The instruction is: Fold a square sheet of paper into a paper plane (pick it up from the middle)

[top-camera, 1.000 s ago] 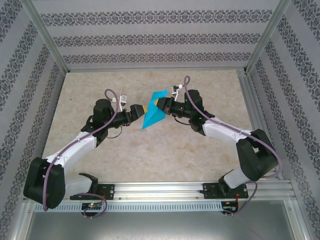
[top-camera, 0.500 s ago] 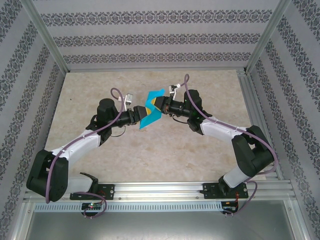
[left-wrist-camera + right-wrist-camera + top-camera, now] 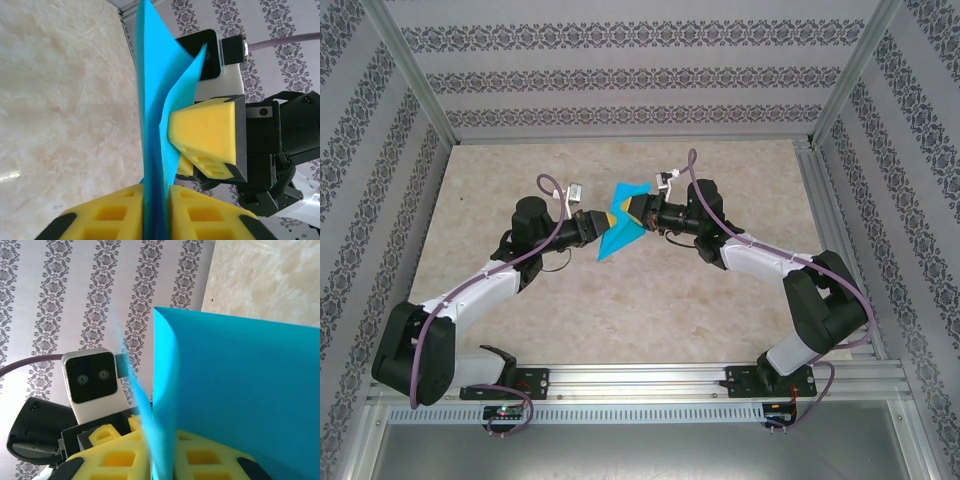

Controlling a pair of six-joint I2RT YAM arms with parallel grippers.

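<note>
The turquoise-blue sheet of paper (image 3: 614, 242), folded into layered flaps with a pointed lower end, hangs above the middle-back of the table. My left gripper (image 3: 603, 224) comes in from the left and is shut on the paper's near edge. In the left wrist view its yellow pads (image 3: 200, 212) press the paper (image 3: 152, 100) from both sides. My right gripper (image 3: 632, 212) comes in from the right and is shut on the same paper (image 3: 240, 385), which stands edge-on between its yellow pads (image 3: 115, 460). The two grippers almost touch, tip to tip.
The beige marble-look table (image 3: 620, 310) lies bare below the paper. Patterned walls and a metal frame (image 3: 415, 80) close in the back and sides. Both arm bases sit on the rail (image 3: 640, 380) at the near edge.
My left gripper was open and short of the paper; it has moved in and closed on the paper's edge. The paper stayed folded between the grippers. The right gripper shifted slightly left.
</note>
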